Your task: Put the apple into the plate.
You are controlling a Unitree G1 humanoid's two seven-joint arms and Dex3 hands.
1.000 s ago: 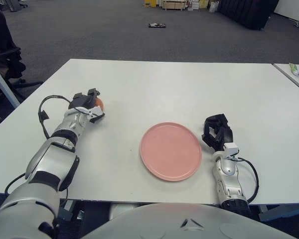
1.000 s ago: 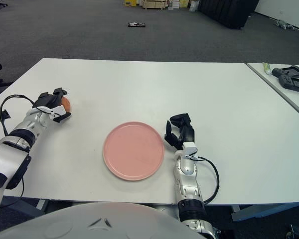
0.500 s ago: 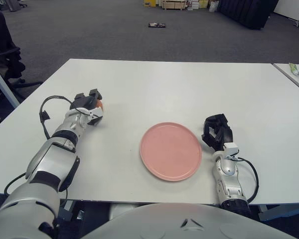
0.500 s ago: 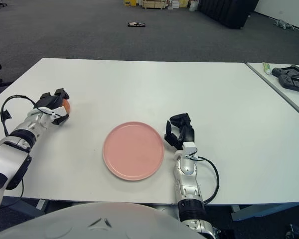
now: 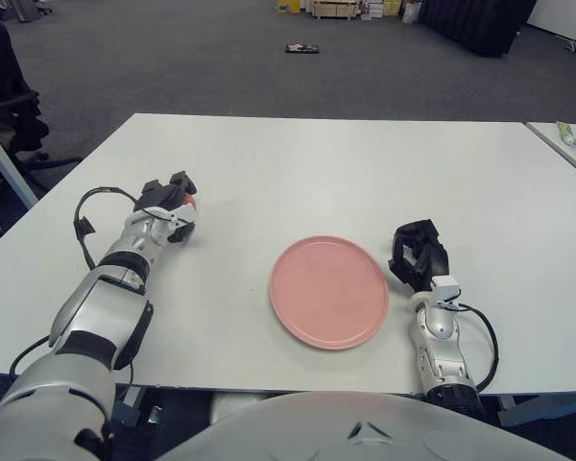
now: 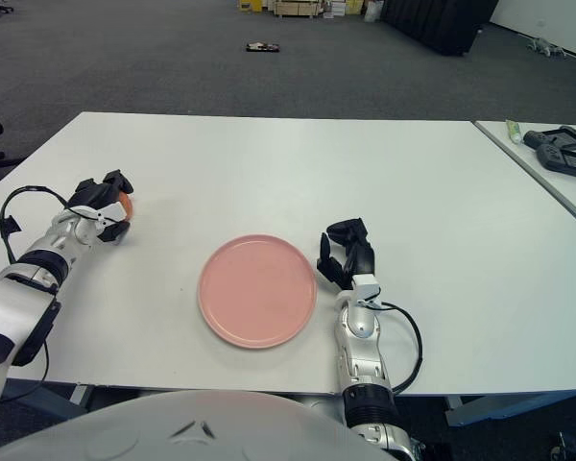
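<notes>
Nearest: pink plate at table front-centre, nothing in it. Just right of plate, right hand, fingers loosely curled, grasping nothing. Further back on left, well apart from plate, left hand w/ fingers wrapped round apple, only an orange-red sliver showing btwn fingers; low over table, contact unclear.

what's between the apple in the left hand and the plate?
Only bare white table. Both eye views show nothing between the apple, gripped by the left hand, and the pink plate. The right hand shows right of the plate.
</notes>
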